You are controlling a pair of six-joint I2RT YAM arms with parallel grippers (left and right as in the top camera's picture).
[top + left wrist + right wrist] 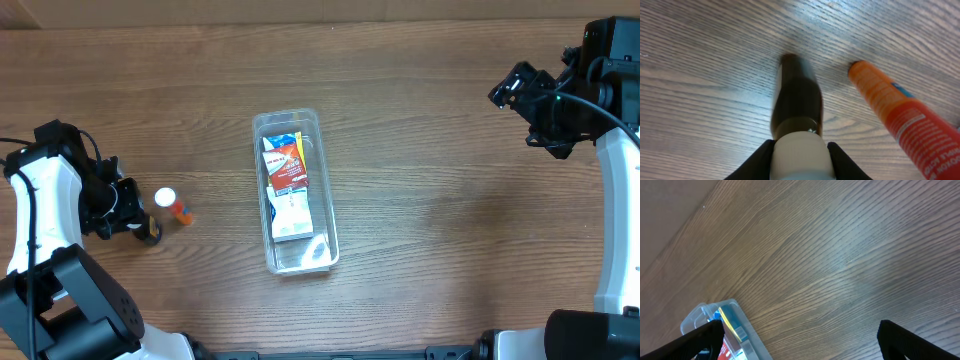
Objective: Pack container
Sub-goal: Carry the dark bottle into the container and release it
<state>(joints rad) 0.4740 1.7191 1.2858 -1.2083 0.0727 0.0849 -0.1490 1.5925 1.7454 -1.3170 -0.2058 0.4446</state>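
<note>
**A:** Starting far left of the container: what is the left gripper (138,224) doing?

**B:** It is clamped on the white cap of a brown bottle (796,100), with one black finger pressed against each side. The bottle is glossy, dark and round, and it stands on the wooden table (450,250). Just beside it, a little nearer the container, stands an orange bottle (900,115) with a printed label.

**A:** And the container itself?

**B:** The container (303,256) sits mid-table, between the two arms and well apart from both. It is clear plastic, long and narrow, with rounded corners and a thin rim. Red, white, blue and yellow printed packets lie inside. They fill the far end and the middle, and the near end is bare.

**A:** How would it handle?

**B:** I'd judge it light and fairly stiff, but the walls are thin and look likely to flex if squeezed. The plastic is smooth, so it would probably slide easily on the wood grain. A long side of the rim looks like the best place to pinch it. For packing it may not need lifting at all.

**A:** And to the right of the container?

**B:** The right gripper (800,330) hangs high and well off to that side. Its fingers are spread wide with nothing between them. One corner of the container shows at the edge of its camera view.
</note>
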